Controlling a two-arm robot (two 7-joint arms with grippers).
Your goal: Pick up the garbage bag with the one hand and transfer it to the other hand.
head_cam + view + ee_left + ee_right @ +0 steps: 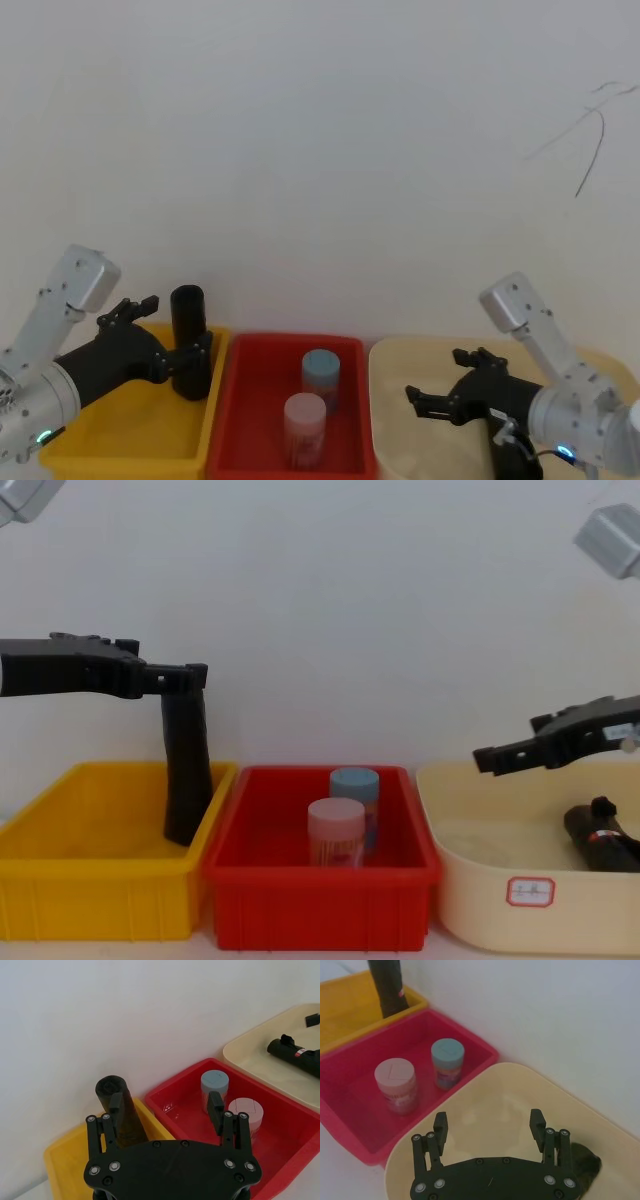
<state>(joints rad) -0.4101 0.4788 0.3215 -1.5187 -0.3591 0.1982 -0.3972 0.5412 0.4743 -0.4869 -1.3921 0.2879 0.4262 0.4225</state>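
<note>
The left arm reaches out level above the yellow bin [100, 890]. The left gripper [166, 1099] is spread wide, one finger beside the top of the tall plain black roll [186, 770] standing there, not clamped on it. The right gripper [488, 1118] hovers over the beige tub [480, 880], jaws apart and empty. The garbage bag [603, 842] lies in that tub, just below.

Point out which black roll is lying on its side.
The short roll in the beige bin: it lies flat, with a red-and-white band. The tall roll stands nearly upright in the yellow bin.
</note>
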